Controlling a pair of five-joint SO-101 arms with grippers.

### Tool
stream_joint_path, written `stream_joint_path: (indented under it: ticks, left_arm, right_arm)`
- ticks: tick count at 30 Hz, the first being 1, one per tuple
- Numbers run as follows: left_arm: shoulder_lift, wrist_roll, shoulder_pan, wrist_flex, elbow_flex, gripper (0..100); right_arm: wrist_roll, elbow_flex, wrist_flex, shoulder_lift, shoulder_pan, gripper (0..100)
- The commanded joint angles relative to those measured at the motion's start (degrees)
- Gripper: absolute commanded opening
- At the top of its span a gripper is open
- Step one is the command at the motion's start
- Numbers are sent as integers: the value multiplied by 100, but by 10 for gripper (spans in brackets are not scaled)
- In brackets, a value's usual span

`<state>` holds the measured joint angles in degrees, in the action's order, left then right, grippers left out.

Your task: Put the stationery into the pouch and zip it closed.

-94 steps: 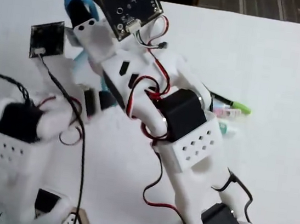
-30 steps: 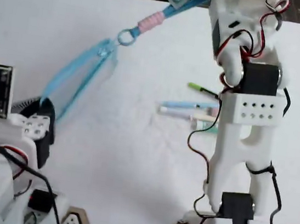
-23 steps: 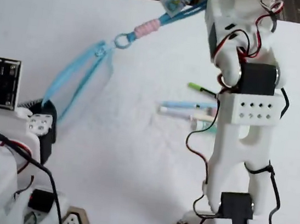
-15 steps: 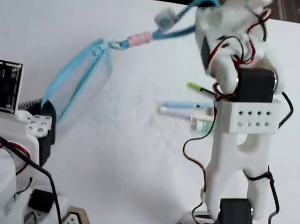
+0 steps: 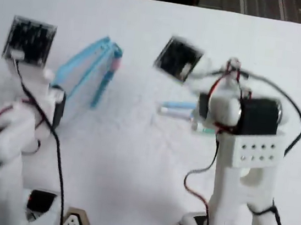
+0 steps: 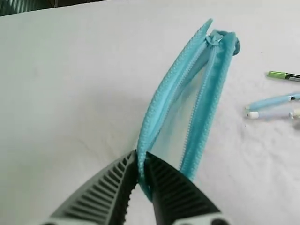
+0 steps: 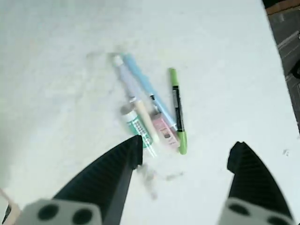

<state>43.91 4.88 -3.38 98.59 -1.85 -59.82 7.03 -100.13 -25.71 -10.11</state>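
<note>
The blue see-through pouch [image 5: 84,74] lies at the left of the table, its zipper rows parted along most of its length [image 6: 190,96], the slider at the far end. My left gripper [image 6: 140,165] is shut on the pouch's near end [image 5: 57,97]. The stationery lies in a small heap at centre right: a green pen [image 7: 176,108], a light blue pen [image 7: 142,86], a white pen [image 7: 126,82], a pink eraser [image 7: 163,131] and a green-and-white tube [image 7: 137,126]. My right gripper [image 7: 185,157] hangs open above the heap, holding nothing. In the high view the right arm [image 5: 246,142] covers part of the heap [image 5: 177,108].
The table [image 5: 133,160] is covered in white cloth. The right arm's camera board [image 5: 179,58] hangs over the middle and the left arm's board [image 5: 31,41] over the far left. Bare cloth lies between pouch and stationery.
The right gripper let go of the pouch's pull strap, drew back from the far edge and now hangs over the stationery. The pouch dropped slack toward the left gripper.
</note>
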Motion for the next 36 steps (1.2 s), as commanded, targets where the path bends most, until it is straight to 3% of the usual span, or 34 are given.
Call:
stream_joint_path:
  ticks: [1, 4, 8, 14, 23, 31, 36]
  left_arm:
    - [-743, 88, -119, -26, 888, 23]
    - [-1455, 404, -84, 334, 1530, 23]
    - [-2229, 738, -84, 352, 2145, 22]
    - [-2580, 967, -75, 369, 2699, 22]
    - [-2404, 932, -48, 378, 2681, 21]
    - [-1824, 932, -57, 378, 1996, 21]
    - [-1393, 712, -48, 369, 1451, 21]
  right_arm:
    - [-563, -1134, -119, -822, 13, 297]
    - [-765, -1829, 110, -1103, 22, 297]
    - [-774, -2681, 1200, -945, 259, 297]
    - [-765, -2989, 2387, 558, 462, 297]
    - [-747, -888, 2554, 3380, -101, 297]
    - [-765, 1345, 1596, 6132, -356, 296]
    - [-756, 3068, 725, 7503, -321, 172]
